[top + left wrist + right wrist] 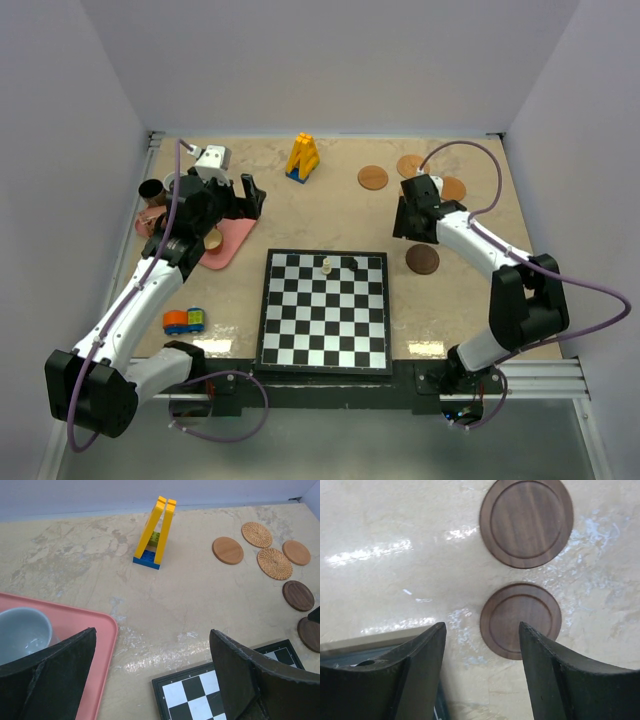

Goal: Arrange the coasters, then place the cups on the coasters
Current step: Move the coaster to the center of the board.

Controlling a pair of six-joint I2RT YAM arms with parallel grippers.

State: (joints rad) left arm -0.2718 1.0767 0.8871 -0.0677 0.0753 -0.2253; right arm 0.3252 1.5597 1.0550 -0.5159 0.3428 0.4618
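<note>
Marbled tabletop (75,555) holds six coasters (227,550) (two dark); left fingers (50,680) and right fingers (395,680) spread, empty.

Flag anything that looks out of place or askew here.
Nothing spilled or broken. The coasters lie in a ragged cluster at the far right, none bearing a cup; a pale cup sits on the pink tray.

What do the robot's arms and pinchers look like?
The left arm and right arm both have white tube sections with chunky black joints. A thin purple cable loops along each. The left gripper and right gripper each end in two dark, wedge-shaped fingers.
</note>
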